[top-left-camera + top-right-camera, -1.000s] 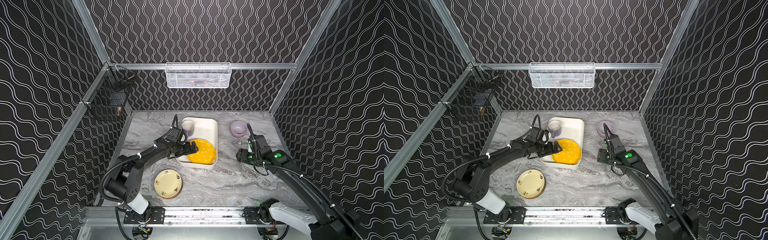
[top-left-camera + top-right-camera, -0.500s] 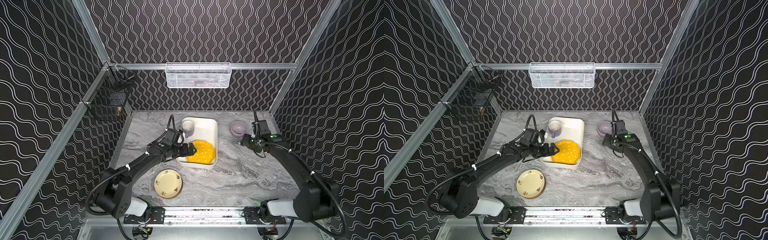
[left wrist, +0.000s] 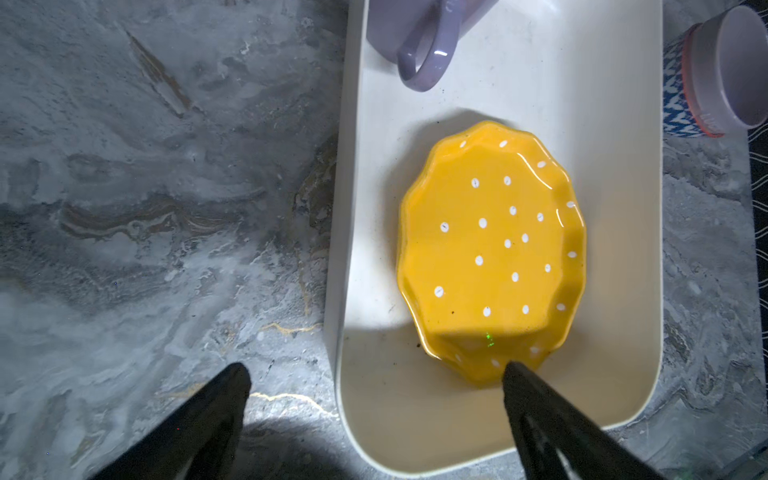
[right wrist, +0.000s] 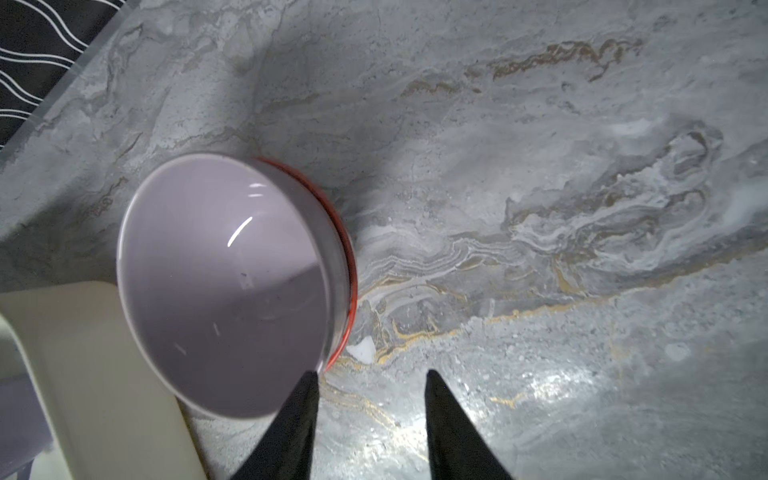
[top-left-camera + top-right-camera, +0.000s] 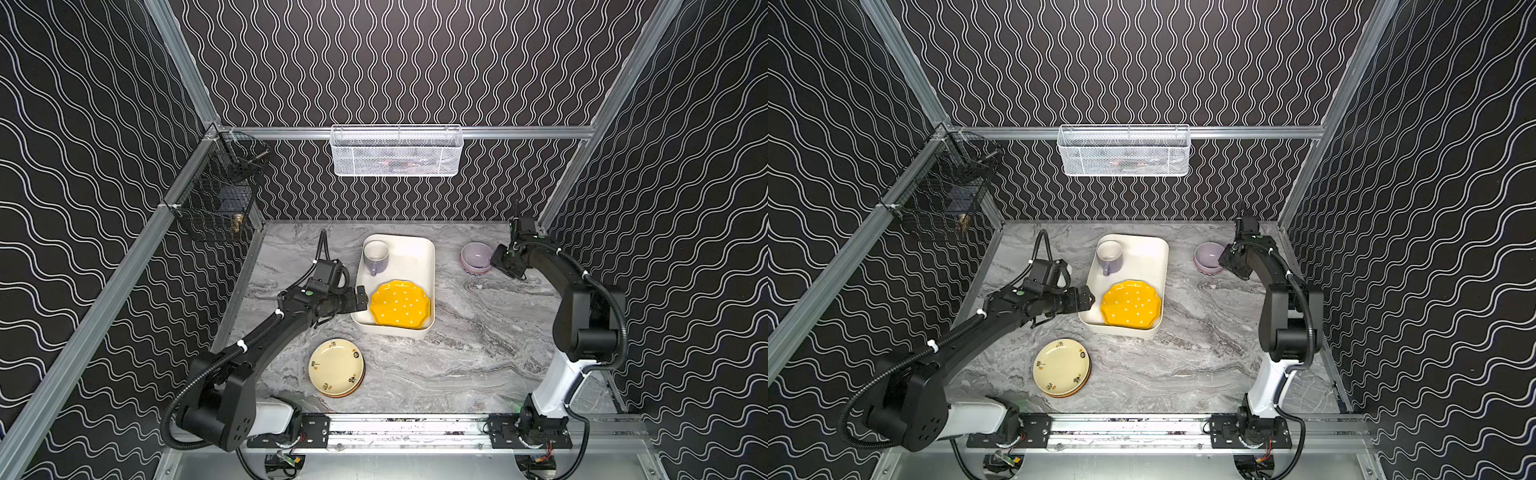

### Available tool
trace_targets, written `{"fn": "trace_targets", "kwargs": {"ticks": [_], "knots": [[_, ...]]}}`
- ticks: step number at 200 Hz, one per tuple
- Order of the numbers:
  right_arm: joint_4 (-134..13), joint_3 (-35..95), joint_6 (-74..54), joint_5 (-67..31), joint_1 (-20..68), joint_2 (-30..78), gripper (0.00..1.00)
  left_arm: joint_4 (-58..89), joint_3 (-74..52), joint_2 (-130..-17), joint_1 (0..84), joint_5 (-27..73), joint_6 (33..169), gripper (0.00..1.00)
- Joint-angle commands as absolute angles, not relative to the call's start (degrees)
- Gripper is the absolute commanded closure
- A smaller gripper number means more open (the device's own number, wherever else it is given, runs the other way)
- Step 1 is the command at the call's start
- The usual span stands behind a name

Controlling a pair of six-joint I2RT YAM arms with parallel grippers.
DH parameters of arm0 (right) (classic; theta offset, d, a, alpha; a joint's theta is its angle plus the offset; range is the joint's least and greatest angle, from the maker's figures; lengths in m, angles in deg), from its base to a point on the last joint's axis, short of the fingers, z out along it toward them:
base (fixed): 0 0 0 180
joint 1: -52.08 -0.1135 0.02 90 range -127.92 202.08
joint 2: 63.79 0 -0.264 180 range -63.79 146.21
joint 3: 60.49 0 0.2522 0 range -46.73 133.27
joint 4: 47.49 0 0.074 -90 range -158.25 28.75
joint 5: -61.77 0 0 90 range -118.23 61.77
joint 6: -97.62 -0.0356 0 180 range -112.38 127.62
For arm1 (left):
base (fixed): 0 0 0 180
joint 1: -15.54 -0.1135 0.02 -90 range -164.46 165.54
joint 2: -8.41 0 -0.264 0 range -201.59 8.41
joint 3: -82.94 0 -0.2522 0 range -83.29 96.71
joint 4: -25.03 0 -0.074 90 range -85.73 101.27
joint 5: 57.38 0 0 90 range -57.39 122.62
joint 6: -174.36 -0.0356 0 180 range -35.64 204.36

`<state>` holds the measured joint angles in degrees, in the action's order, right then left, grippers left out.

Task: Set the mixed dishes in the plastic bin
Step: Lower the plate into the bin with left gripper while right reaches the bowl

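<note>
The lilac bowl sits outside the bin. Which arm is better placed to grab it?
Right. The right claw is open at the rim of the lilac bowl, while the left claw hangs open on the left side of the bin, beside the yellow plate.

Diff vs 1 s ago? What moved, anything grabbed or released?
The left pincer, open, drew back from the yellow scalloped white-dotted plate, which lies in the cream-white plastic bin. The right arm swung back to the lilac bowl; the right pincer narrowed at its rim, jaws apart. Unchanged: lavender mug, cream floral plate stack.
</note>
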<state>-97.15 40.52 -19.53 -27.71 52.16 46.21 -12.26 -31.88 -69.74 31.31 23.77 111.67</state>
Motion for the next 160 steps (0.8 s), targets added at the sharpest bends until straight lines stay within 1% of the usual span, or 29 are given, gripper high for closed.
{"fn": "trace_targets", "kwargs": {"ticks": [1, 42, 67, 85, 92, 123, 136, 160], "knots": [[-96.6, 43.2, -19.0, -26.6, 52.5, 49.0, 0.56, -11.3, -31.2, -71.3, 30.7, 22.4, 110.7, 0.01], [-97.8, 47.4, -17.1, -26.1, 52.8, 53.3, 0.57, -10.2, -30.7, -73.7, 30.5, 20.5, 110.9, 0.01], [-99.7, 49.5, -16.4, -27.0, 52.8, 55.0, 0.68, -9.0, -31.3, -74.3, 30.6, 19.0, 111.5, 0.01], [-99.1, 49.3, -16.1, -26.1, 52.9, 55.3, 0.7, -8.9, -31.4, -74.7, 30.6, 18.2, 111.5, 0.01], [-99.0, 49.3, -16.1, -25.9, 52.8, 55.4, 0.74, -8.9, -31.4, -74.8, 30.6, 18.0, 111.4, 0.01], [-99.6, 49.9, -15.8, -26.0, 52.9, 55.0, 0.83, -8.8, -31.9, -74.2, 30.6, 17.7, 111.3, 0.01], [-99.4, 49.8, -15.5, -26.0, 52.8, 54.7, 0.89, -8.7, -32.0, -74.3, 30.6, 17.2, 111.4, 0.01], [-100.8, 50.7, -15.5, -26.1, 52.8, 54.8, 0.93, -8.8, -32.0, -74.2, 30.7, 16.4, 111.2, 0.01]]}}
